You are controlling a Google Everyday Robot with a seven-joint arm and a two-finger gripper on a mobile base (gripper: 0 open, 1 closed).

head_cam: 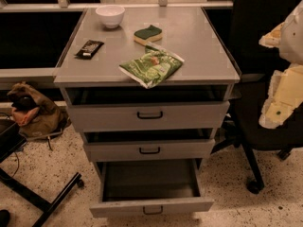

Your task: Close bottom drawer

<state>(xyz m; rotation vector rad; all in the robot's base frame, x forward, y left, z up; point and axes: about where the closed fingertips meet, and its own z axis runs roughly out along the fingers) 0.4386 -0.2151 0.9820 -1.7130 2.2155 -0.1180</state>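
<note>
Slim grey metal bottom drawer (pixel 151 205) is sitting pulled out.
Pale end effector (pixel 283 96) is hovering far right, well apart; its grip I cannot tell.

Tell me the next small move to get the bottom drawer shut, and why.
Probably bring the gripper, now at the right edge beside the cabinet, down and left to the front panel of the bottom drawer: it stands pulled far out and nothing touches it.
</note>
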